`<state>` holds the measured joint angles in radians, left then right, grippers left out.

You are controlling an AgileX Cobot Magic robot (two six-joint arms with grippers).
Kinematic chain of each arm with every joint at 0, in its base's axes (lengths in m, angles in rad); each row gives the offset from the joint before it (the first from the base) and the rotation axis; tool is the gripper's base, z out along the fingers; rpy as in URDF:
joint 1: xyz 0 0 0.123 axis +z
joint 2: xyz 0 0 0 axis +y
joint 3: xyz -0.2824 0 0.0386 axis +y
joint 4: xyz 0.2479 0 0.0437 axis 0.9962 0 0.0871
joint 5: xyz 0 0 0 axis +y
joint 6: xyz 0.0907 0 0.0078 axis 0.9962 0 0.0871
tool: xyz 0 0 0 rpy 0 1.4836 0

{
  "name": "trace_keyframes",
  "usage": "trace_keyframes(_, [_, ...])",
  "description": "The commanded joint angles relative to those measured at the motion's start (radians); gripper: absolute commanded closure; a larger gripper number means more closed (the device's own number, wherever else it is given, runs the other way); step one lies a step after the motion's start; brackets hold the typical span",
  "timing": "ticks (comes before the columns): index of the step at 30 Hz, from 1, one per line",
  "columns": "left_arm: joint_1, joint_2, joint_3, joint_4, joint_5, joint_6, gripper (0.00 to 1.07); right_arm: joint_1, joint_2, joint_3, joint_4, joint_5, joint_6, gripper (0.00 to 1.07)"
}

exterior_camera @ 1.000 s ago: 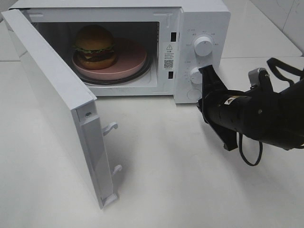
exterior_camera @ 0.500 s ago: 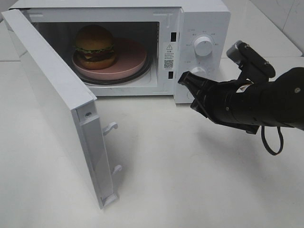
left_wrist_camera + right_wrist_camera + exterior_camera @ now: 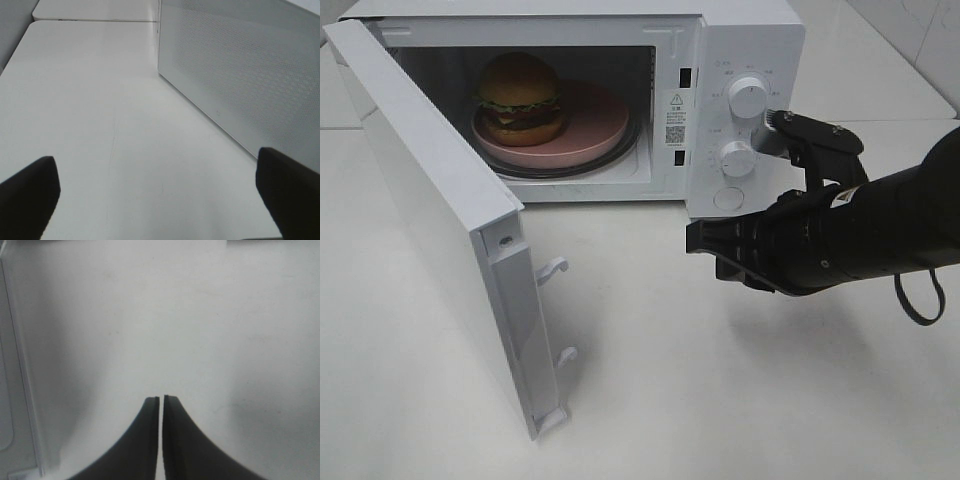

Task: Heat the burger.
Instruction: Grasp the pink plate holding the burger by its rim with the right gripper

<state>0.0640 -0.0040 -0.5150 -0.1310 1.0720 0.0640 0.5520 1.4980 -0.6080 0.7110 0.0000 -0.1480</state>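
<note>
Burger, a tall round one with glossy golden-brown bun, green lettuce, yellow cheese and dark patty, sits on a pink round plate inside the white microwave, whose door stands wide open. The black right gripper hangs above the white table in front of the dial panel, fingers pressed together on nothing. The left gripper is spread wide and empty beside a white perforated panel.
</note>
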Motion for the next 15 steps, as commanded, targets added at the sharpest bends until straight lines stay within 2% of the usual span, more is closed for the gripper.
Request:
trace_keyframes(1, [0.002,-0.006,-0.001,-0.005,0.002,-0.005,0.07,-0.025,-0.014,-0.023,-0.087,0.087,-0.022,1.02])
trace_keyframes(2, [0.002,-0.006,-0.001,-0.005,0.002,-0.005,0.07,-0.036,-0.019,-0.041,-0.157,0.159,-0.022,1.02])
trace_keyframes(3, [0.002,-0.006,-0.001,-0.005,0.002,-0.005,0.07,-0.036,-0.019,-0.041,-0.157,0.159,-0.022,1.02])
trace_keyframes(5, [0.002,-0.006,-0.001,-0.005,0.002,-0.005,0.07,-0.040,-0.020,-0.074,-0.256,0.259,-0.021,1.02])
trace_keyframes(15, [0.002,-0.006,-0.001,-0.005,0.002,-0.005,0.07,-0.040,-0.020,-0.191,-0.412,0.468,-0.065,1.00])
